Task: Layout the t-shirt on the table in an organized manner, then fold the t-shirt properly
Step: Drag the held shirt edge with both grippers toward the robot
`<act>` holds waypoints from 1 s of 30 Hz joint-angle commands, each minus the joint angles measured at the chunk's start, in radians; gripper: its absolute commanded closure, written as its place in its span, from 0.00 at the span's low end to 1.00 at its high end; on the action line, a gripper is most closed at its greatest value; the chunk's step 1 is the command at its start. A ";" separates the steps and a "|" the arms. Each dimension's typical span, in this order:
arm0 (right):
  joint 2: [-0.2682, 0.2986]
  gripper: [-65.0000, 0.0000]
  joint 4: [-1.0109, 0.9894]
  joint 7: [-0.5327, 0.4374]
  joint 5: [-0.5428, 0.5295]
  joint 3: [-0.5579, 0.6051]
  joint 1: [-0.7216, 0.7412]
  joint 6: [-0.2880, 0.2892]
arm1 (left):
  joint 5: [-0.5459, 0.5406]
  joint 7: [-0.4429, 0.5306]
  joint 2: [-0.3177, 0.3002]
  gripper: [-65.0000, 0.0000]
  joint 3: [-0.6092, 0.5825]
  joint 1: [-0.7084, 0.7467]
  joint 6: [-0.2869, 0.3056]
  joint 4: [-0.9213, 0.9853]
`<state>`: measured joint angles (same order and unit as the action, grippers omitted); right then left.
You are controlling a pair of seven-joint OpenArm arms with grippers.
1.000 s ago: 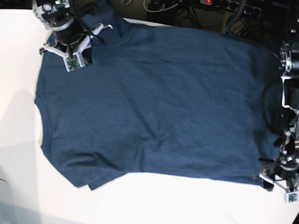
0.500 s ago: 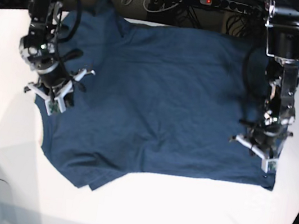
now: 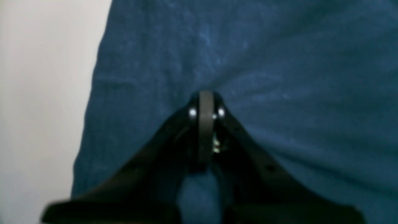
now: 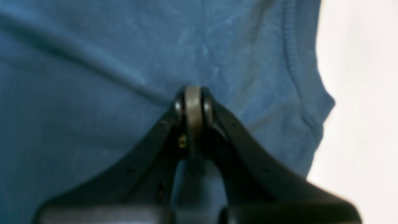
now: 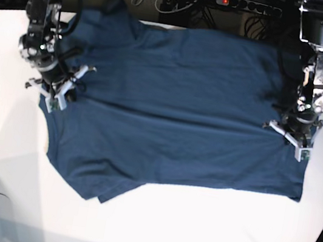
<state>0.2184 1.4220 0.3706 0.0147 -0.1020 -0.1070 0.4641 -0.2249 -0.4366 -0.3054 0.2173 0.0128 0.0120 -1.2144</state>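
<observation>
Left fingers (image 3: pixel 203 130): together, down on the shirt near its side edge. Right fingers (image 4: pixel 193 124): together too, on the cloth at the opposite side. Both sets look pressed into the fabric; I can't tell from the wrist views whether either has actually pinched a fold. Light creases run inward from both contact points, so my read is I'm either gripping or dragging.

T-shirt (image 5: pixel 176 142) lies spread wide over the middle of the tabletop (image 5: pixel 149 236), reaching up toward the far edge. Bare white shows along the near edge and in both near corners. The shirt's near outline is uneven: one part juts toward the near edge left of centre in the base view, and there's a small corner out on the right.

Progress, as I judge it: layout mostly done, body broadly flat, some creases and bunching left at the far corners. No clear fold made that I can see. Left to do: tidy the outline if needed, then all the folding. Next I'd confirm both grips before lifting; a one-sided pinch would skew the cloth.
</observation>
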 commanded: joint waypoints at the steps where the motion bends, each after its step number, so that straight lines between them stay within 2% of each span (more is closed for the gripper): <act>1: 0.017 1.00 0.032 0.034 0.012 -0.003 -0.046 0.002 | 0.006 -0.063 -0.016 1.00 0.003 0.031 -0.011 -0.015; 10: 0.016 1.00 0.319 0.034 0.011 -0.002 -0.314 0.002 | 0.006 -0.063 -0.010 1.00 0.003 0.180 -0.010 -0.175; 18: 0.014 1.00 0.461 0.034 0.011 -0.005 -0.406 0.002 | 0.006 -0.063 -0.010 1.00 0.003 0.221 -0.010 -0.183; 21: 0.022 1.00 0.491 0.040 0.012 -0.006 -0.359 0.002 | 0.009 -0.063 -0.011 1.00 0.003 0.229 -0.010 -0.186; 24: 0.019 1.00 0.488 0.046 0.012 -0.006 -0.247 0.002 | 0.014 -0.063 -0.011 1.00 0.003 0.229 -0.010 -0.176; 30: 0.013 1.00 0.333 0.178 0.011 0.000 0.043 0.002 | 0.014 -0.055 -0.016 1.00 0.003 0.224 -0.010 -0.104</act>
<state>0.2211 1.7329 0.5659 0.0277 -0.0982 -0.0708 0.4747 -0.2222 -0.3573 -0.3195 0.2230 0.2161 0.0078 -1.3441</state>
